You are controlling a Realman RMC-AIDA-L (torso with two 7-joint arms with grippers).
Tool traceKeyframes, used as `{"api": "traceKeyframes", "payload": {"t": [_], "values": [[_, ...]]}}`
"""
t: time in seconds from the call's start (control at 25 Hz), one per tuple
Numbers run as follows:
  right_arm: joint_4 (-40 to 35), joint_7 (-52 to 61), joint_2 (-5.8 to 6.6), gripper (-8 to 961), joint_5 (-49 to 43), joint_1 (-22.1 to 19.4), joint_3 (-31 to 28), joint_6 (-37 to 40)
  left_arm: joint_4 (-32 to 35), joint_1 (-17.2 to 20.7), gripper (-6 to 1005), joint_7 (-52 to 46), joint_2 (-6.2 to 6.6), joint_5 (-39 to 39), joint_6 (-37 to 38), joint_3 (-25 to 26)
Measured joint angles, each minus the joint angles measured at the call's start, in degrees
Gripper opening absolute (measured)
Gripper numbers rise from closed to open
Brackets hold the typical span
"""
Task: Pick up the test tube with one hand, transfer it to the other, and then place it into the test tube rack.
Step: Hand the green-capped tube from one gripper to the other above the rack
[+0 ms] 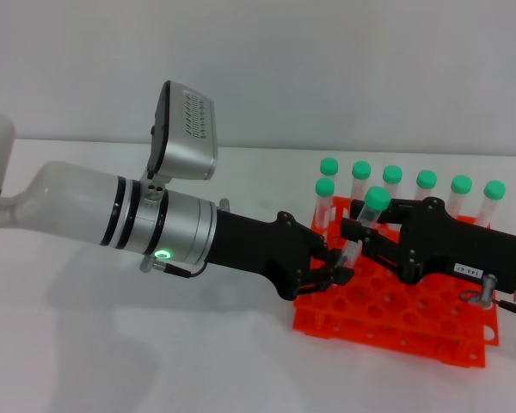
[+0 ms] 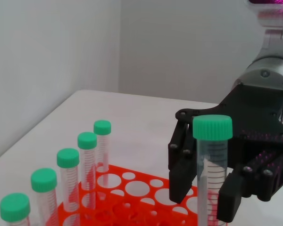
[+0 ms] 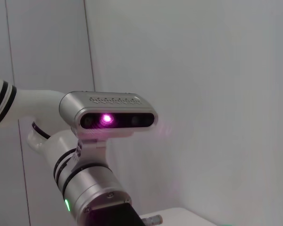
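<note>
From my head camera, the lower part of the test tube (image 1: 364, 225) is hidden behind the black fingers, so I cannot tell which gripper is holding it. The right gripper (image 1: 361, 245) covers part of the test tube rack (image 1: 387, 323), and its arm is cut off at the edge. The left gripper (image 1: 337, 268) hides part of the rack's left side. In my left wrist camera the tube's bottom is cut off. My right wrist camera shows no tube.
</note>
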State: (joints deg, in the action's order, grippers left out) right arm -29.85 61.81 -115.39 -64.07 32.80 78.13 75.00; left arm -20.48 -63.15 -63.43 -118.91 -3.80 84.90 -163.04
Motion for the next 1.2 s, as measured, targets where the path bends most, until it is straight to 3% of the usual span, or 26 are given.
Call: {"api": "traceKeyframes", "payload": {"t": [0.72, 1.04, 1.2], "values": [[-0.3, -0.6, 0.10, 204, 0.0, -0.3, 0.1, -0.1, -0.8, 1.3, 288, 0.2, 0.12, -4.5, 0.2, 0.1], [-0.3, -0.6, 0.11, 204, 0.0, -0.3, 0.1, -0.1, -0.8, 1.7, 486, -0.2, 0.06, -5.7, 0.2, 0.1], [-0.3, -0.9, 0.17, 204, 0.0, -0.3, -0.2, -0.1, -2.0, 2.7, 672, -0.5, 0.07, -6.6, 1.1, 0.1]]}}
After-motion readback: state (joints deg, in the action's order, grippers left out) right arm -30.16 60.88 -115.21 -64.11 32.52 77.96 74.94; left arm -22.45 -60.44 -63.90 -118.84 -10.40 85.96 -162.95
